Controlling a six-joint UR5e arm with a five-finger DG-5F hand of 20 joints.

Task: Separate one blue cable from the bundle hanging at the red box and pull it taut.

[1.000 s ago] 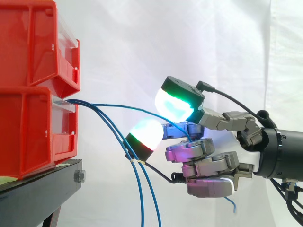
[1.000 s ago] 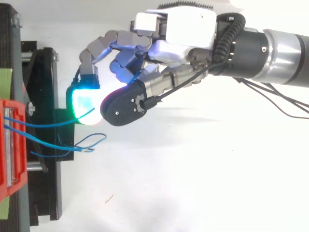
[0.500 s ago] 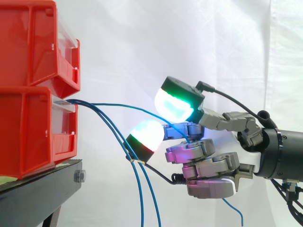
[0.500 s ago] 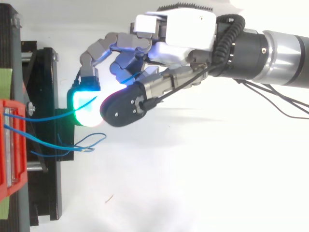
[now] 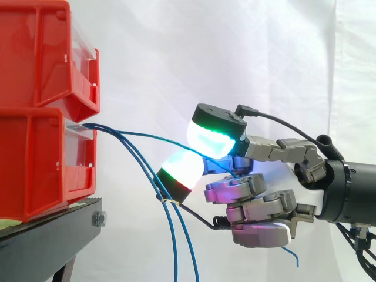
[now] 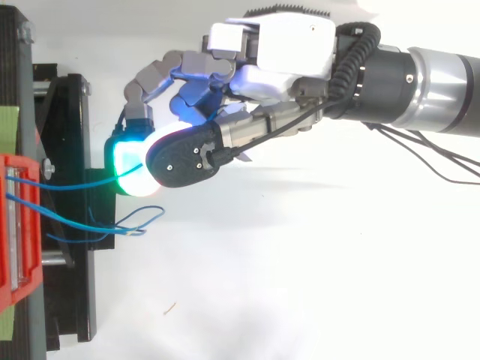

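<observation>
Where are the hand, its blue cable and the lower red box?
hand (image 6: pixel 270 41): top view, its white back.
blue cable (image 5: pixel 144 134): side view, its free middle stretch.
lower red box (image 5: pixel 35 164): side view, its side wall.

The side camera sits close, level with the stacked red plastic bins (image 5: pixel 35 158), looking across. The top camera looks straight down. Both see the bins, a thin blue cable (image 5: pixel 141 136) and the hand (image 5: pixel 258 202).
</observation>
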